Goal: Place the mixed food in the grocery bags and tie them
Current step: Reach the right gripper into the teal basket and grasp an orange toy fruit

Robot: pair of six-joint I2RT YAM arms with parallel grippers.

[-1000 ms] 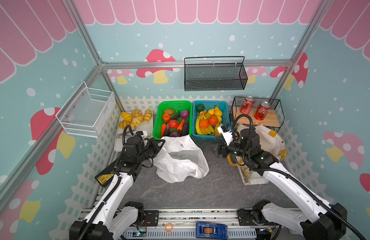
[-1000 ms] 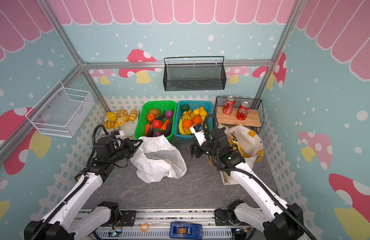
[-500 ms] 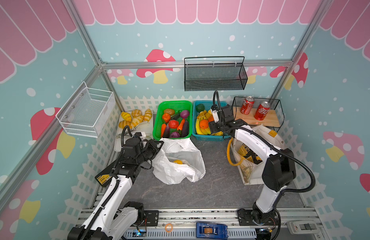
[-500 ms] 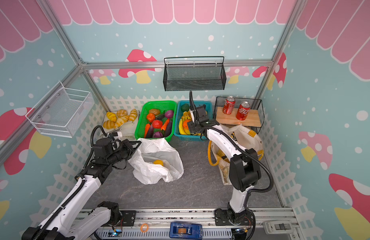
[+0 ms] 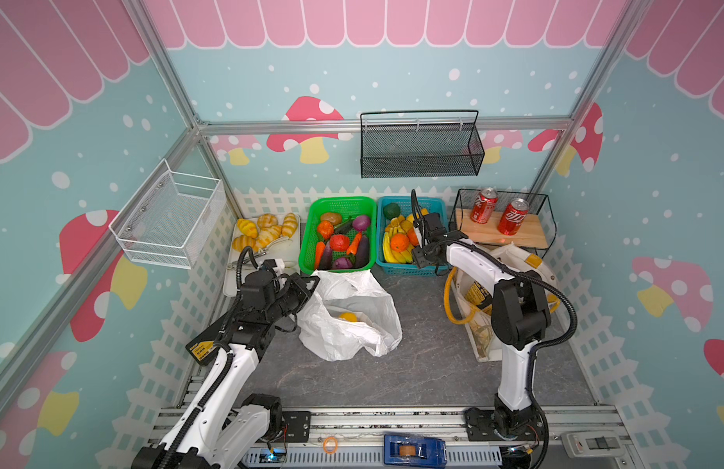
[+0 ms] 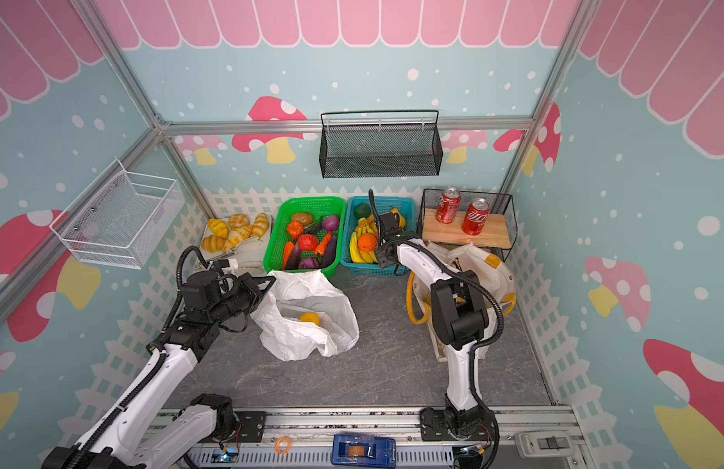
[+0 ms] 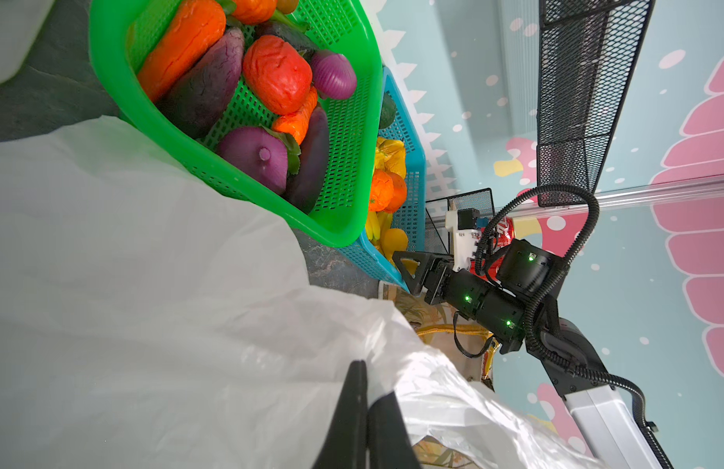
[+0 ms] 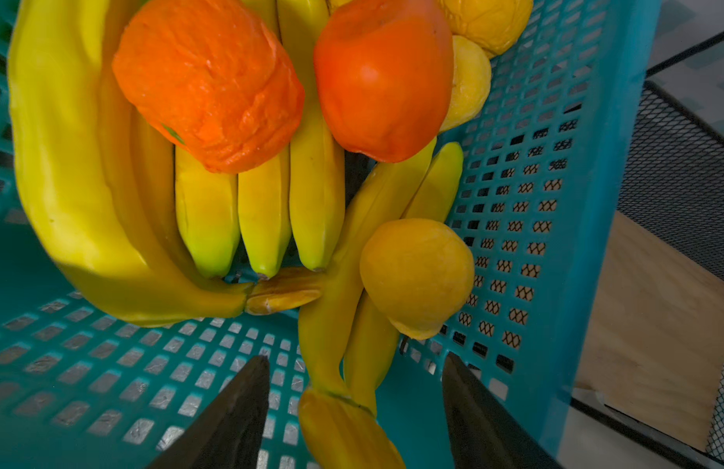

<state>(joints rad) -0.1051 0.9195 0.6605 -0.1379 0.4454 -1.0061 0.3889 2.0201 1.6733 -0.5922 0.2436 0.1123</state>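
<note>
1 yellow fruit (image 8: pixel 417 276) lies in the blue basket (image 8: pixel 555 203) just beyond the spread, empty right gripper (image 8: pixel 354 361): centre it, squeeze gently; left gripper (image 7: pixel 370 377), pinched tight on the white bag (image 7: pixel 149 284) rim, holds the mouth up.

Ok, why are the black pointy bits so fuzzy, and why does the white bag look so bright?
Right wrist view: the right gripper sits close to the lens, so it blurs, while the bananas are sharp; the teal basket is partly shadowed. Left wrist view: the white plastic bag looks soft and washed out. Both top views: evenly lit, crisp.
</note>
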